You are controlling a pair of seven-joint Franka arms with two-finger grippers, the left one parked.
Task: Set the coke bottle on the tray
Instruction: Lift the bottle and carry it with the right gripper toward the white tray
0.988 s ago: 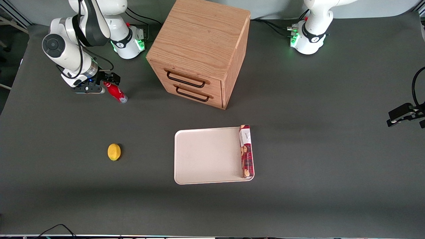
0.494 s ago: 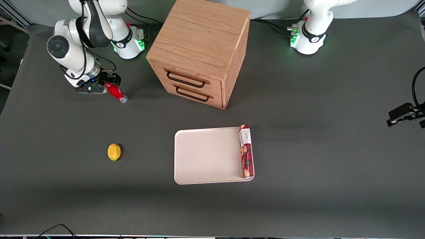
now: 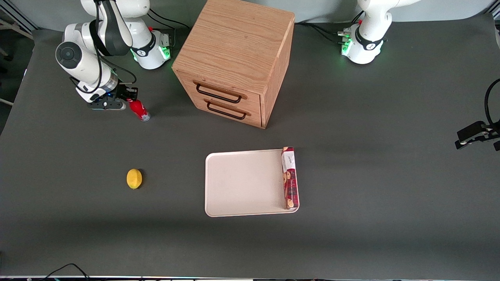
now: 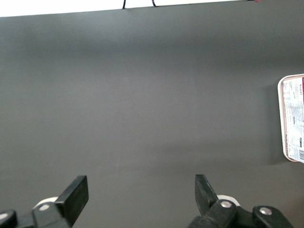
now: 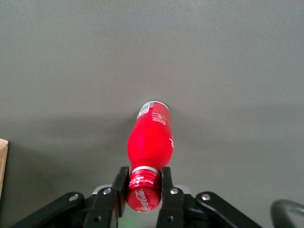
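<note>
The coke bottle (image 3: 138, 109) is small and red with a silvery base; it stands upright, its base on the table mat, at the working arm's end of the table. My gripper (image 3: 128, 99) is at its top, shut on the red cap (image 5: 144, 194), with one finger on each side of it. The right wrist view shows the bottle's body (image 5: 149, 140) reaching away from the fingers (image 5: 119, 186) to the mat. The cream-white tray (image 3: 242, 183) lies flat near the table's middle, nearer to the front camera than the bottle and well apart from it.
A long red biscuit box (image 3: 290, 177) lies along one edge of the tray. A wooden two-drawer cabinet (image 3: 234, 58) stands beside the bottle, farther from the camera than the tray. A yellow lemon (image 3: 134, 178) lies on the mat, nearer to the camera than the bottle.
The arm has shifted a little and the gripper has closed in on the cap. The bottle still stands upright, with its base in about the same spot.
</note>
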